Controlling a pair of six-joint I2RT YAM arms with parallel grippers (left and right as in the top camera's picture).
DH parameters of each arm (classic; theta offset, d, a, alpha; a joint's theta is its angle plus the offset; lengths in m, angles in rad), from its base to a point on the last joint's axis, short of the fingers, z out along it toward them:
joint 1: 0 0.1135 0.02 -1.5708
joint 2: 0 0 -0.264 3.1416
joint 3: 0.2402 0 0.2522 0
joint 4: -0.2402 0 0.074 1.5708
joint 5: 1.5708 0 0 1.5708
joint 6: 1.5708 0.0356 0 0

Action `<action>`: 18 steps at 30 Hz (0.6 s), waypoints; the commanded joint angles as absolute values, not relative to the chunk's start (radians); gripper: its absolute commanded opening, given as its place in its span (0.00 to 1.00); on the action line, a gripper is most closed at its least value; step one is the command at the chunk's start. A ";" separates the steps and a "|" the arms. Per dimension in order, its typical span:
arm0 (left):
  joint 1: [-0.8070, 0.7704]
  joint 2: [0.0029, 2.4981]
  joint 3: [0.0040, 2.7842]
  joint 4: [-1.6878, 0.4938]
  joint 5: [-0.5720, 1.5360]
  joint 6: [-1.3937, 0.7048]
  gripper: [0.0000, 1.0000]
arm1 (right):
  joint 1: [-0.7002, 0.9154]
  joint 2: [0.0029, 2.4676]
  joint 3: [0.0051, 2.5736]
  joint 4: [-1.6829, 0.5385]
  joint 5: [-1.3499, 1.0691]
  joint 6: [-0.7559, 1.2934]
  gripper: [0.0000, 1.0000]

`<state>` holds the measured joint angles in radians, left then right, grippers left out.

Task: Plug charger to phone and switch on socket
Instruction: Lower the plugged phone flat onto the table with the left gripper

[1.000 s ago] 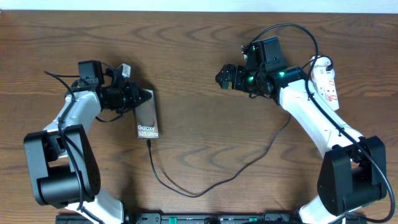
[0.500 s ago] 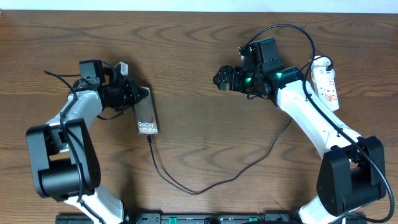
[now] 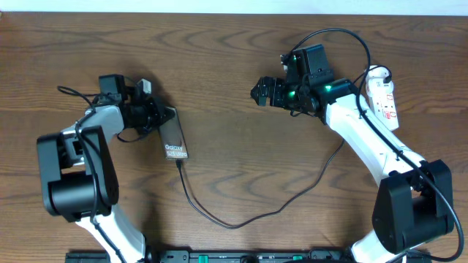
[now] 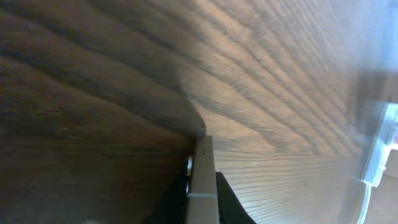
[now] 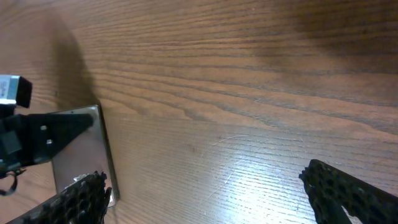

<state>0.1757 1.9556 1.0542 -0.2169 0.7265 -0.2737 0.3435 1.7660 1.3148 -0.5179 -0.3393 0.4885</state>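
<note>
The phone (image 3: 174, 139), a dark brown slab with white lettering, lies on the table left of centre. My left gripper (image 3: 164, 117) is shut on its far end. In the left wrist view the phone's pale edge (image 4: 202, 183) sits between the two dark fingers (image 4: 202, 208). The charger cable (image 3: 234, 224) runs from the phone's near short edge, where its tip (image 3: 178, 164) meets the phone, in a loop toward the right. The white socket (image 3: 385, 95) lies at the far right. My right gripper (image 3: 262, 91) is open and empty above bare table. Its view (image 5: 211, 199) shows the phone (image 5: 78, 152).
The wooden table (image 3: 241, 161) carries nothing else between the arms. The right arm's white links (image 3: 365, 139) pass over the charger cable beside the socket. Thick black robot cables (image 3: 344, 36) arch behind the right wrist. A dark rail (image 3: 234, 256) lines the near edge.
My left arm has shifted a little to the right and the held phone has turned slightly with it. My right gripper has edged slightly left. The cable loop has moved a bit to the right.
</note>
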 commanded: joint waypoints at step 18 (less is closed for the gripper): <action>0.175 2.022 1.051 -0.214 0.713 -0.290 0.08 | 0.348 1.756 1.322 -0.521 -0.320 0.473 0.99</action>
<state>0.1764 1.9759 1.0576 -0.1997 0.7612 -0.2771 0.3435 1.7660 1.3148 -0.5190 -0.3317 0.4885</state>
